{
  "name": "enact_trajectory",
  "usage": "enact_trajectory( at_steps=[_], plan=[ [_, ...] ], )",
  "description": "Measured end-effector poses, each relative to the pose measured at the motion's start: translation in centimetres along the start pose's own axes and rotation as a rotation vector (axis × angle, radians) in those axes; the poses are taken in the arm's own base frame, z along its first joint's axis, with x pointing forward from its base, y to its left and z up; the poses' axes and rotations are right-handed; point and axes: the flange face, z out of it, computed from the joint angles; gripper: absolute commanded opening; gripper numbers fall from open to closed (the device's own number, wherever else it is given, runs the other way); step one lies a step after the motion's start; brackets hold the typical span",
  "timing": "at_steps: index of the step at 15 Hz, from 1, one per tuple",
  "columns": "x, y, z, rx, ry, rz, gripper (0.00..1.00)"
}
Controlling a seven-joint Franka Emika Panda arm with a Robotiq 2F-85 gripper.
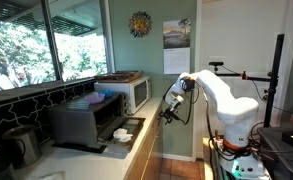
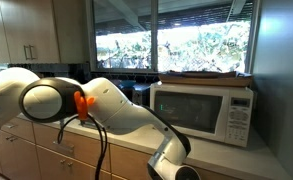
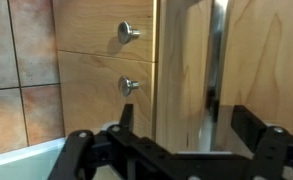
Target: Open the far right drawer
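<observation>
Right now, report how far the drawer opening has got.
Done: only the approach. The gripper faces the wooden fronts at close range. In hand: nothing is gripped; the jaws are spread wide, with neither the upper knob nor the lower knob between them. Left: close on the far right drawer's knob and pull. Every front in the wrist view sits flush and shut, and I cannot tell which is that drawer.

Both exterior views show one white robot arm (image 1: 221, 95); the wrist view shows its one gripper (image 3: 176, 150). In an exterior view there are one white microwave (image 1: 136, 92), one toaster oven (image 1: 86, 122), one dark jug (image 1: 21, 145), one sun ornament (image 1: 140, 24) and one calendar (image 1: 176, 47). The wrist view shows two round metal knobs: upper knob (image 3: 129, 32), lower knob (image 3: 130, 86).
</observation>
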Motion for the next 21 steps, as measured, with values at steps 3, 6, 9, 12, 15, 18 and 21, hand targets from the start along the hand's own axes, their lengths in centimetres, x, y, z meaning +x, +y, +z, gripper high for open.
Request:
enact_trajectory(
  at_steps=[3,6,9,12,15,18,21],
  plan=[
    [-0.2,0.1,0.3,0.012,0.004,-0.016,1.0],
    [-0.5,1.1,1.1,-0.006,-0.014,0.013,1.0],
    [-0.7,1.0,1.2,-0.028,-0.035,0.071,1.0],
    [-0.9,0.4,1.0,-0.069,-0.042,0.107,1.0],
    [-1.3,-0.5,0.6,-0.127,-0.072,0.141,1.0],
    [-1.9,-1.3,0.3,-0.177,-0.099,0.172,1.0],
    [-2.2,-1.7,0.2,-0.205,-0.104,0.202,1.0]
  ],
)
